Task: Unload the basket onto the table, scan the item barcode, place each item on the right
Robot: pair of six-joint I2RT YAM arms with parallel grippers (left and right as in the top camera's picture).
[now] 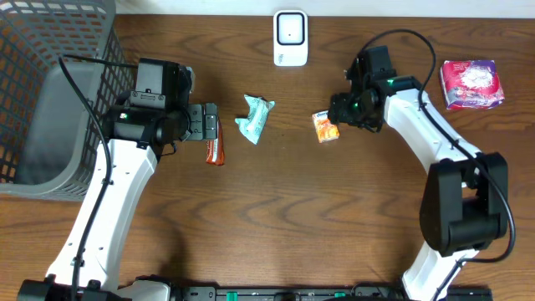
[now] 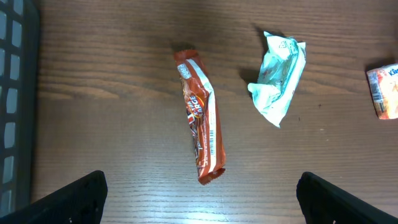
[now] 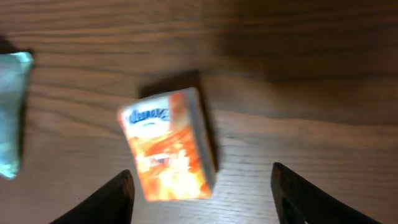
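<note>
Risk: my right claw (image 3: pixel 200 186), fingers apart, has the orange tissue pack (image 3: pixel 168 146) lying loose below them; an off-centre close could spin it away. Left claw (image 2: pixel 200 193) gapes, empty.

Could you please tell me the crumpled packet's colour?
The crumpled packet is pale teal, clearest in the left wrist view.

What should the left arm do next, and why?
Probably lower the left gripper straight down and close it on the brown snack bar. Its jaws stand wide open above the bar, which lies flat and untouched on the table, not yet at the white scanner.
</note>
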